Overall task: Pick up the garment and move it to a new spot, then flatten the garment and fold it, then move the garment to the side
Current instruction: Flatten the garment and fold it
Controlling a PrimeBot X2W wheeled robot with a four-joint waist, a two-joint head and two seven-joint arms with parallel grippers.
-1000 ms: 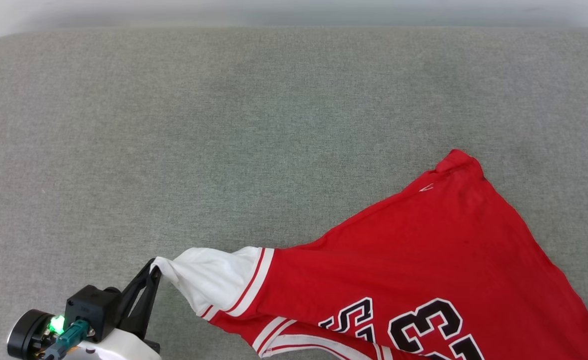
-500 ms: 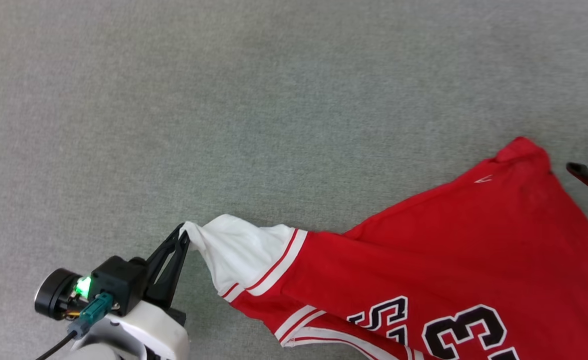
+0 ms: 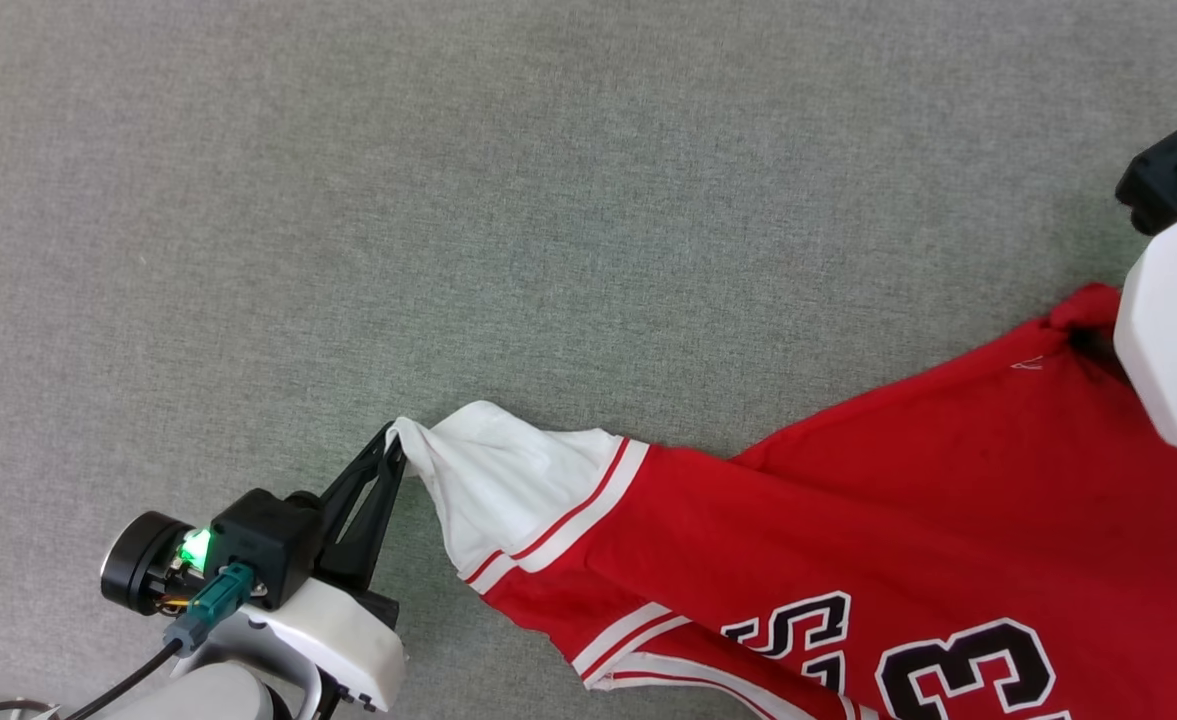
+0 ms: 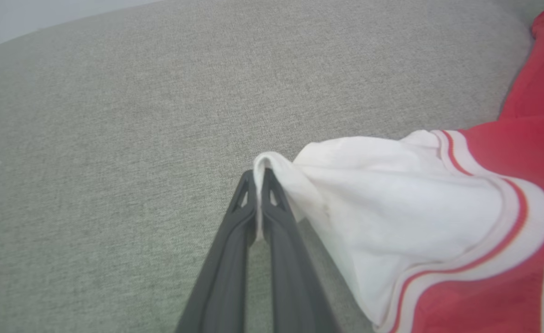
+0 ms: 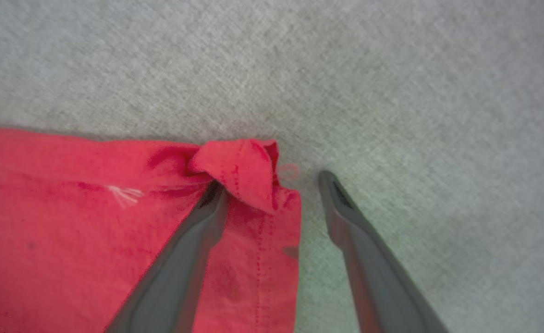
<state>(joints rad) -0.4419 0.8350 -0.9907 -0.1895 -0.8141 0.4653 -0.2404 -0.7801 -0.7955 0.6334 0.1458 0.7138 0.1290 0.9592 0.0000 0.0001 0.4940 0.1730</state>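
While L gripper (image 4: 259, 175) clamps garment (image 3: 848, 500) sleeve tip, R gripper (image 5: 272, 181) straddles its hem corner, unclenched; cloth prob. limp, light: pinch there.

Jersey (image 3: 848, 520) runs off the head view's bottom and right edges, lettering (image 3: 958, 665) cut short; the mark (image 3: 1026, 364) near its corner is unreadable.

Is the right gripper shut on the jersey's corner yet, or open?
Open. The right gripper straddles a bunched corner of the garment: one finger over cloth, one over the grey surface.
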